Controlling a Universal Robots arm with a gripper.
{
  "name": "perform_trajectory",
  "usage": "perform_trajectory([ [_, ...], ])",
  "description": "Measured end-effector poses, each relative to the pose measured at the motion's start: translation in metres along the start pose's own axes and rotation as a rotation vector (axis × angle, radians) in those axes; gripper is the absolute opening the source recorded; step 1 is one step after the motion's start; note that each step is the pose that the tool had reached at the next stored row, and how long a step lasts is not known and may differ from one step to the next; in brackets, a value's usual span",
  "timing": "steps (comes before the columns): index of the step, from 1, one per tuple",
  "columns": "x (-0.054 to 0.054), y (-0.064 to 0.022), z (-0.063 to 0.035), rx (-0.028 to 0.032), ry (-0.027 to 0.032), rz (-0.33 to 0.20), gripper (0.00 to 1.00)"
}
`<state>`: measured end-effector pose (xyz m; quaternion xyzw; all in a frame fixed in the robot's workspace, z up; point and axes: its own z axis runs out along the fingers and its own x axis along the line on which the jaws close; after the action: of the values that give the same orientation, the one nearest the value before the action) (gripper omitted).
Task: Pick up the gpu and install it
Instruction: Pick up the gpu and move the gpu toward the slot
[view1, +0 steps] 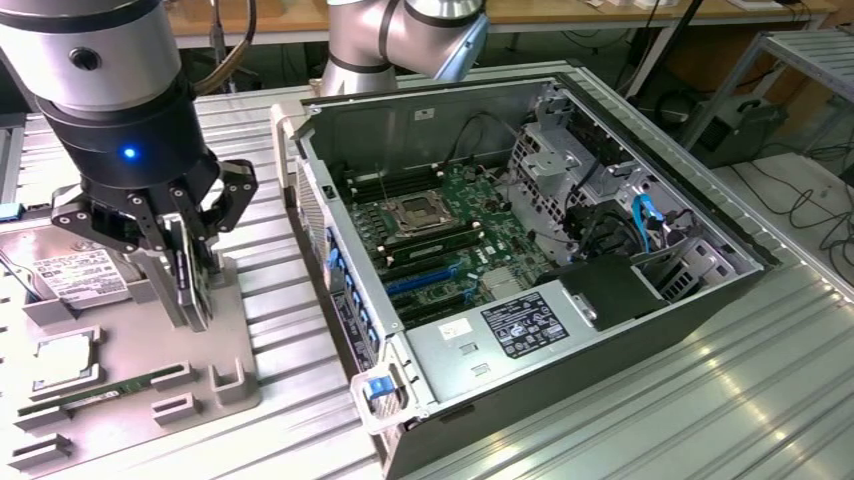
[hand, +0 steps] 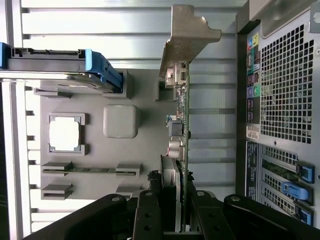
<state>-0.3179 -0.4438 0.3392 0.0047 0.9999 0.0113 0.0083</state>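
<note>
While gripper clasps gpu, ribbed metal table

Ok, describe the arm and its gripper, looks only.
The arm is built of silver-grey cylindrical segments with a round dark cap on the side. Its wrist section is black with a small blue light. The gripper is black, with jointed link fingers studded with round pins.

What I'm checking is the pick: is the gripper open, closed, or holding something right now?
Gripper: closed on the gpu.
</note>
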Motion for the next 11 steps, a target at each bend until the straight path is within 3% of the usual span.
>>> perform_trajectory([
  [11, 0.0, -0.0001, -0.002, 0.0, 0.0, 0.0, 0.28],
])
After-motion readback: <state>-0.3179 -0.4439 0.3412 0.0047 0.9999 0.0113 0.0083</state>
